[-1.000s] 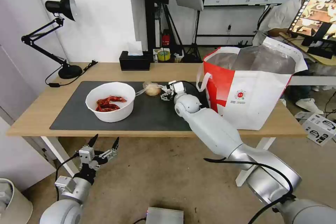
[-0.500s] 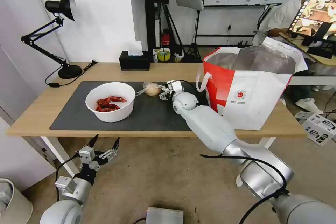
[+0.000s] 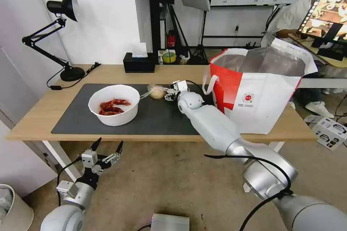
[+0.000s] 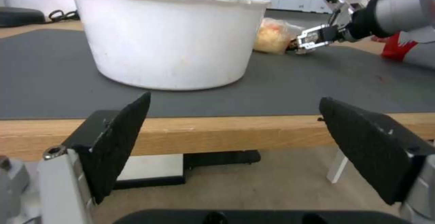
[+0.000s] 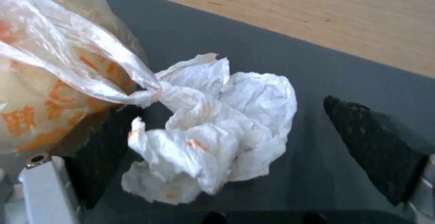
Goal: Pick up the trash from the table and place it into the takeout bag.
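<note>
My right gripper (image 3: 169, 95) reaches over the dark mat (image 3: 72, 122) of the table (image 3: 32, 124), just right of the small clear bag with a yellowish lump (image 3: 157, 92). In the right wrist view the gripper (image 5: 226, 115) is open, its black pads either side of a crumpled tissue (image 5: 217, 128) that lies against the bag (image 5: 50, 81). The white bowl of red crayfish shells (image 3: 114, 104) stands to the left on the mat. At the table's right end stands the white-and-red takeout bag (image 3: 260, 94), open. My left gripper (image 3: 105, 150) is held open in front of the table's front edge.
A black tissue box (image 3: 139, 63) sits at the table's back edge, and a black desk lamp (image 3: 67, 39) at the back left; a tape roll is behind the table. On the floor are a white bin (image 3: 14, 209) and a cardboard box (image 3: 330, 131).
My right arm has stretched a little farther and leftward, bringing its gripper closer to the small bag and tissue. The left arm has not moved.
</note>
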Robot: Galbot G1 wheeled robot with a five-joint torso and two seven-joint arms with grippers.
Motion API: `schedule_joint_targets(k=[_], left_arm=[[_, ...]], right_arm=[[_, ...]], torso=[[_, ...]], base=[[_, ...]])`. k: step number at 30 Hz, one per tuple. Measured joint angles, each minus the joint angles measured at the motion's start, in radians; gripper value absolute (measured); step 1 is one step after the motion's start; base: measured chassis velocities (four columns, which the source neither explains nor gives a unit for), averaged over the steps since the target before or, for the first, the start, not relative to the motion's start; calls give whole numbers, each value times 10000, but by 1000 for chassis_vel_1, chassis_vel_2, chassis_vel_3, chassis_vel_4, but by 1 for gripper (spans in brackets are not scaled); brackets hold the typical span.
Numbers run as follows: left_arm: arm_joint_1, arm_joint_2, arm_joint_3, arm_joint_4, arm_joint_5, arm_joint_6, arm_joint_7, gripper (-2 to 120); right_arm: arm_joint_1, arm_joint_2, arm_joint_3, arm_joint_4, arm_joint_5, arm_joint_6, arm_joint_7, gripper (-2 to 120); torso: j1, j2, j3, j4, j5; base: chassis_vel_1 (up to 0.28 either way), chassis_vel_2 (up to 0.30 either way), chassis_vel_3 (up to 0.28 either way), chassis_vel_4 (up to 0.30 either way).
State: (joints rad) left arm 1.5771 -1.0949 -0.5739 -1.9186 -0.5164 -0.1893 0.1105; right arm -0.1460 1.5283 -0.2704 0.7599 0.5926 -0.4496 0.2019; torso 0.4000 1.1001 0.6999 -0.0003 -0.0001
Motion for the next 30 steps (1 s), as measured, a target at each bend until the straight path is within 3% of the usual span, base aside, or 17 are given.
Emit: schedule_joint_targets(k=[3,11,16,19,30], left_arm=[[1,-6,4,-2,-1,0,-1,100],[13,-49,28,19,1,-45,3,100],[-3,-39,40,35,3,-50,4,100],[-18,-24,56,43,3,-52,4,100],[-23,-4,75,18,7,-63,5,100]], right_arm=[[26,49,78,-115,162,-34,-118,96],[-83,37,149,-81,406,-76,-239,63],[-160,-70,148,62,437,-106,-223,48],[-236,-247,145,223,466,-141,-145,34],[-357,-523,87,605,783,-247,-9,0]], torso=[[-1,1,-1,-1,0],[-3,2,-2,10,4],[-3,2,-1,16,5],[-2,1,0,9,3],[0,-1,2,-2,-1]], base=[[0,0,0,0],[0,0,0,0],[0,0,0,0],[0,0,0,0],[0,0,0,0]])
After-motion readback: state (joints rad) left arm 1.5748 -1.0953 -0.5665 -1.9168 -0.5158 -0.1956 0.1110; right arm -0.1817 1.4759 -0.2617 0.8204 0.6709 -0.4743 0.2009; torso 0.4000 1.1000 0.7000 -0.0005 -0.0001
